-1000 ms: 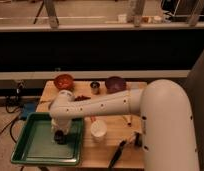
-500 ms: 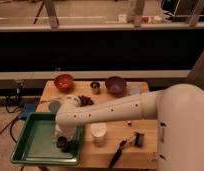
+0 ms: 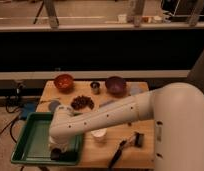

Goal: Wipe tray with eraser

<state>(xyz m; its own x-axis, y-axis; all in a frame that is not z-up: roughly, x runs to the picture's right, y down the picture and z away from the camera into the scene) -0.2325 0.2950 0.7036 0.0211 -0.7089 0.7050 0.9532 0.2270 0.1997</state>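
Observation:
The green tray (image 3: 32, 135) lies at the front left of the wooden table. My white arm reaches from the right, down into the tray. My gripper (image 3: 57, 153) is low over the tray's front edge, near its front right corner. It is shut on the eraser (image 3: 55, 154), a small dark block that rests against the tray floor. The arm hides the tray's right part.
On the table (image 3: 145, 115) stand an orange bowl (image 3: 64, 81), a purple bowl (image 3: 116, 85), a small metal cup (image 3: 95, 87), a brown pile (image 3: 82, 102), a grey disc (image 3: 55, 106) and a white cup (image 3: 99, 134). A black long-handled brush (image 3: 126, 148) lies at the front right.
My gripper has moved with the eraser from the middle of the tray toward its front edge and slightly left.

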